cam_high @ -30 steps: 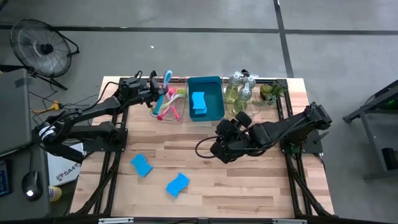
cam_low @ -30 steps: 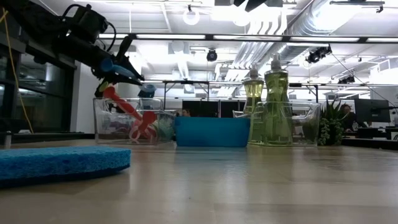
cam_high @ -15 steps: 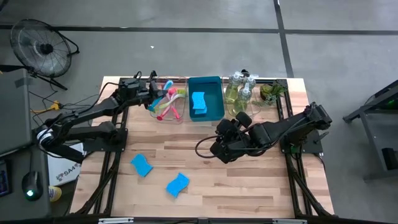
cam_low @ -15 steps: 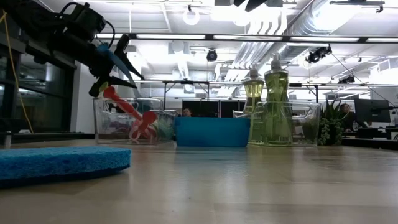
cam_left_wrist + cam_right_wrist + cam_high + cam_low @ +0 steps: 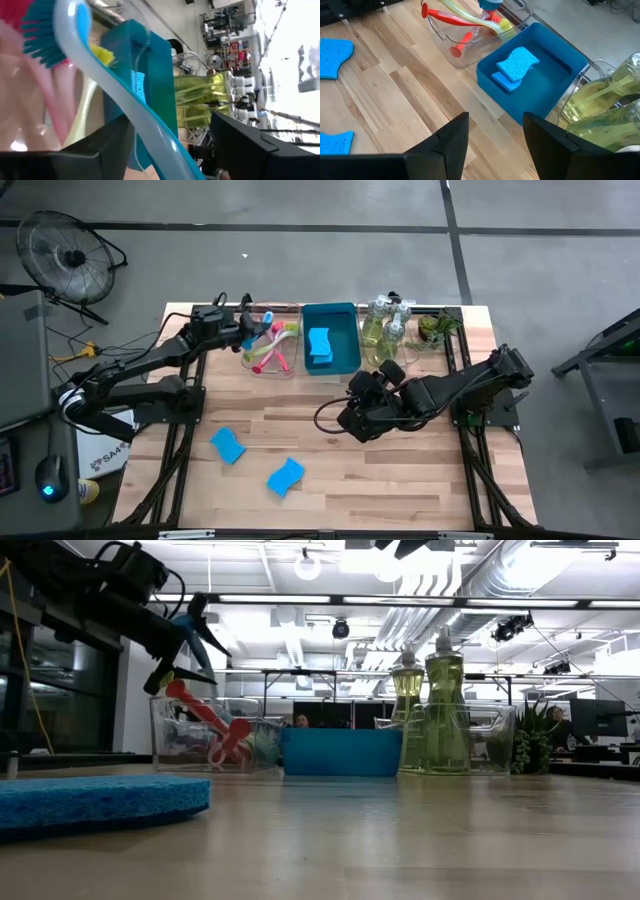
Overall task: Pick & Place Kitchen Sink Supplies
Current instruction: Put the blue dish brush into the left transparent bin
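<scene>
Counting from the blue bin (image 5: 331, 340) — two sponges (image 5: 514, 68) inside it, two more sponges (image 5: 228, 446) on the table well in front; three brushes (image 5: 268, 343) in the clear tray (image 5: 288, 370) beside it. Left gripper (image 5: 243, 331) spread over the tray; right gripper (image 5: 495, 132) — fingers apart, empty.

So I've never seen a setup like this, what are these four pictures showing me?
Two dark robot arms work at a wooden table. One camera looks straight down, one sits at table height, and one rides on each wrist. Along the far edge stand a clear tray of dish brushes, a blue bin holding sponges, and pump bottles. Two more blue sponges lie near the front. The left tool is open above the brush tray, a teal brush between its fingers. The right tool waits open mid-table, holding nothing.
</scene>
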